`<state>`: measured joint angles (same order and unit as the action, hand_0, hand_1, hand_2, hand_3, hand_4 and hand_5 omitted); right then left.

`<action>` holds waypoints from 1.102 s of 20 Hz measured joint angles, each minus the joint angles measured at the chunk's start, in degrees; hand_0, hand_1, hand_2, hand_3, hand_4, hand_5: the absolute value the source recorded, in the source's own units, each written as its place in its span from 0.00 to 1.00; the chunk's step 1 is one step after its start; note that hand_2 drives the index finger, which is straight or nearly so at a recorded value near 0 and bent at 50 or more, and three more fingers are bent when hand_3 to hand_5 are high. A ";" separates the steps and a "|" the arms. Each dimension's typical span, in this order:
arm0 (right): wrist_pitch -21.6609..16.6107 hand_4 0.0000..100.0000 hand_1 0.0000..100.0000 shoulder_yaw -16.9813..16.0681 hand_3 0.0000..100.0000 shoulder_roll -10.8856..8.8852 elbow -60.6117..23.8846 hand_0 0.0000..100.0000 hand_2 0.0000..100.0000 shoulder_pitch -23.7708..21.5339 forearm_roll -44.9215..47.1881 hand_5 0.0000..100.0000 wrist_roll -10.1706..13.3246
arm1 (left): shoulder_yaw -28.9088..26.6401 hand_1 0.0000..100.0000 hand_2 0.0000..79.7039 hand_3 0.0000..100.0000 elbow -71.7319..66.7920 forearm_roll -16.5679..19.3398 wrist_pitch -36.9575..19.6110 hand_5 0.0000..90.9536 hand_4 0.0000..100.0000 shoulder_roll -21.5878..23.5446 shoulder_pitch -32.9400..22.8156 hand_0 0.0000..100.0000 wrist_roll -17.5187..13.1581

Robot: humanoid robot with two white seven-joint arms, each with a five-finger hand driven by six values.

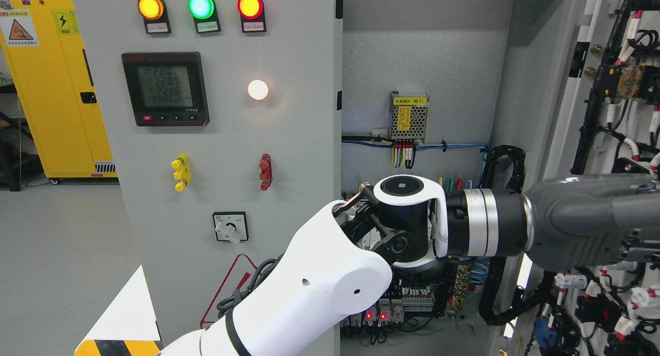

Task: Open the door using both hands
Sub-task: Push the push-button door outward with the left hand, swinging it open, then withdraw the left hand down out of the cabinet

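Reaching in from 7 o'clock, the white left arm (309, 294) goes up to the middle of the view. Its grey hand reaches from there to 3 o'clock. Where they meet, at the edge of the closed door (232, 139), there are some dark parts of the wrist (368, 219). The hand belongs to the left arm, and I cannot tell if its fingers are apart or together, because the edge of the view cuts them off. The open door (559, 113) stands wide at 2 o'clock, and its inner side with black and white wires (619, 139) shows. Between the two doors you can look into the big grey cabinet (438, 51). A small metal box with a yellow label (409, 116) sits on the back wall at 12 o'clock. The closed door at 10 o'clock has an orange light (150, 7), a green light (201, 5), a red light (250, 5) and a black meter (165, 88). A yellow cupboard (51, 98) stands far off at 9 o'clock.
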<state>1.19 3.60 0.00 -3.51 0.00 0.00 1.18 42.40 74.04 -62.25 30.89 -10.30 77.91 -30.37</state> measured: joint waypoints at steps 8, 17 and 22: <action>0.00 0.00 0.50 0.00 0.00 0.00 -0.02 0.00 0.04 0.00 0.00 0.00 0.00 | -7.01 0.56 0.00 0.00 3.32 5.69 3.85 0.00 0.00 0.95 -6.12 0.12 -0.12; 0.00 0.00 0.50 -0.04 0.00 0.00 -0.02 0.00 0.04 0.00 0.00 0.00 0.00 | -12.01 0.56 0.00 0.00 11.60 17.13 1.90 0.00 0.00 5.19 -26.30 0.12 -0.31; 0.00 0.00 0.50 -0.05 0.00 0.00 -0.02 0.00 0.04 0.00 0.00 0.00 -0.01 | -13.50 0.56 0.00 0.00 15.51 24.46 -6.33 0.00 0.00 7.75 -41.47 0.12 -0.12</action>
<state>1.19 3.55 0.00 -3.53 0.00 0.00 1.18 28.90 89.55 -37.79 24.56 -2.56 36.43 -30.49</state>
